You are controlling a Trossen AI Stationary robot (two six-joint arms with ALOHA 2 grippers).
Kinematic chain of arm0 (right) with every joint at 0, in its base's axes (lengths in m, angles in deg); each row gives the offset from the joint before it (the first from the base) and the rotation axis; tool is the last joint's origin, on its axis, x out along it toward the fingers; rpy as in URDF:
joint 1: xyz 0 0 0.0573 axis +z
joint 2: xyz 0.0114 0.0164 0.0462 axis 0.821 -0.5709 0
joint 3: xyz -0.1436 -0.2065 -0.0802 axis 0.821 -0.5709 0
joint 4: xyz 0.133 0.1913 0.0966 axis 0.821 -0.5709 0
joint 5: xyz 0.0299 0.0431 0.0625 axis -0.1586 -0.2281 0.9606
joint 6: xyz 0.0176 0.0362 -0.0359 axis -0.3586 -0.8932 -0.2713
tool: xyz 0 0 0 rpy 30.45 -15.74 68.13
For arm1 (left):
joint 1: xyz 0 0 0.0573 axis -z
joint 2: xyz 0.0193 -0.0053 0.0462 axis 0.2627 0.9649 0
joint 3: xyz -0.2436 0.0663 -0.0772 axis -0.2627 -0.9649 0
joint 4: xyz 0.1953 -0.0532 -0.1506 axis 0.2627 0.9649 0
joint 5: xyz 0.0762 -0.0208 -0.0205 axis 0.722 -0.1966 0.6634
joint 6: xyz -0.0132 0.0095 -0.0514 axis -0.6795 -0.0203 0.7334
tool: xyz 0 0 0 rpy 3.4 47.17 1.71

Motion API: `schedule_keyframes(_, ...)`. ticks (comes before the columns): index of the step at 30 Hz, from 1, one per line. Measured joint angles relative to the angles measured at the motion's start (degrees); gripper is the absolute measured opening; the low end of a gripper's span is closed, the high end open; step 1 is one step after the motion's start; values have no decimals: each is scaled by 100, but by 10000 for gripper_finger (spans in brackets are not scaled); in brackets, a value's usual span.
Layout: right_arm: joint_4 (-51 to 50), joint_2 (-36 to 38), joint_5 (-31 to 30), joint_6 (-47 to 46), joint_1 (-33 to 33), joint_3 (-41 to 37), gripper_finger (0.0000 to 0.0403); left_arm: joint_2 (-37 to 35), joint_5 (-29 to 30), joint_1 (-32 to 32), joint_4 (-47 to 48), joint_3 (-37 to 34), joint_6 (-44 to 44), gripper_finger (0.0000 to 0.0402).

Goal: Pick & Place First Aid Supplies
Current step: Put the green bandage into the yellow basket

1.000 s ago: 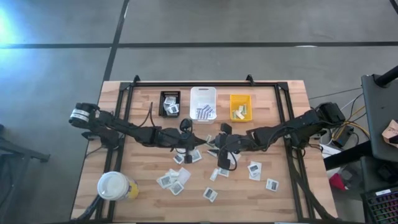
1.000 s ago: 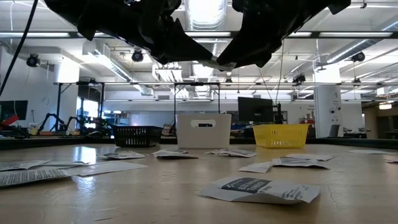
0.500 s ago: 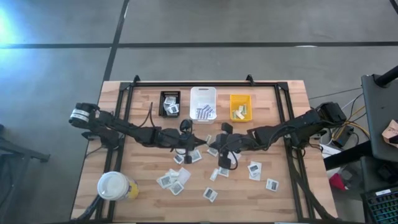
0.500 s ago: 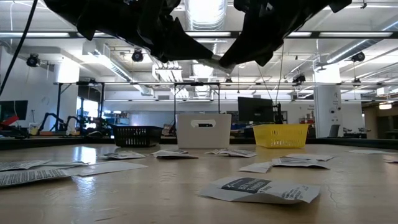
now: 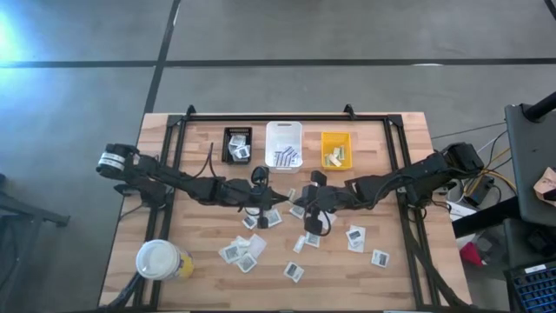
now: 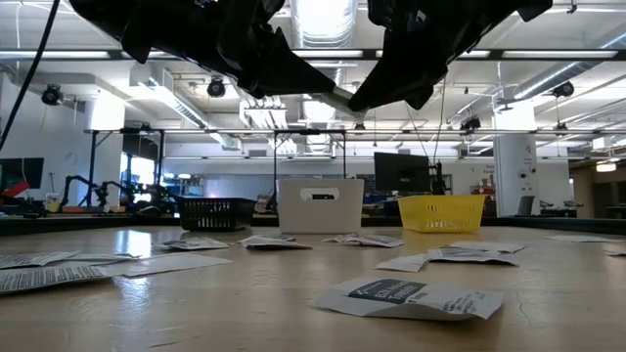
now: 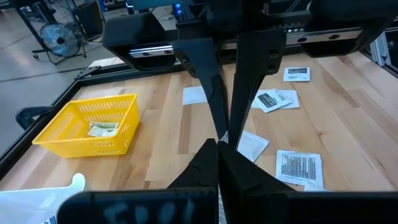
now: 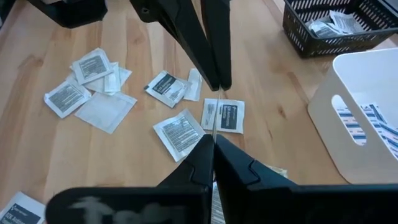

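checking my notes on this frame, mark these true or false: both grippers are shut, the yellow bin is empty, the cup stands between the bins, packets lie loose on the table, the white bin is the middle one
1. Both grippers are shut. True: the left gripper and right gripper are closed.
2. The yellow bin is empty. False: it holds pale strips.
3. The cup stands between the bins. False: it stands at the table's near left corner.
4. Packets lie loose on the table. True.
5. The white bin is the middle one. True: the black bin and the yellow bin flank it.

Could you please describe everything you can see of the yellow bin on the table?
The yellow bin is a small rectangular basket, apparently plastic, with slotted walls and an open top. It stands upright on the wooden table's far side, rightmost of three bins, beside the white bin. A few pale yellow-green strips lie inside.
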Motion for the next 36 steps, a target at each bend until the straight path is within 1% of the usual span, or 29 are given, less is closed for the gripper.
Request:
schedule_keyframes(6, -122, 2, -15, -172, -35, 0, 8, 0, 0, -7, 4, 0, -36, 1)
schedule_keyframes(9, -141, 2, -15, -187, -46, 0, 8, 0, 2, -7, 17, 0, -120, 15)
schedule_keyframes(16, -159, 2, -125, -148, -55, 0, 8, 0, 2, -7, 28, 0, -153, 84)
schedule_keyframes(20, -389, 2, -159, -269, -75, 0, 8, 0, 15, -11, 42, 0, -297, 125)
schedule_keyframes(25, -602, 2, -175, -340, -96, -2, 8, 0, 316, -11, 65, 0, -356, 171)
schedule_keyframes(27, -744, 18, -309, -343, -105, 0, 8, -9, 531, -11, 171, 0, -360, 182)
schedule_keyframes(30, -1236, 103, -598, -399, -171, 0, 8, -90, 761, -11, 579, 0, -363, 187)
schedule_keyframes(36, -2415, 450, -1292, -727, -509, -3, 8, -462, 811, -11, 1533, 0, -344, 186)
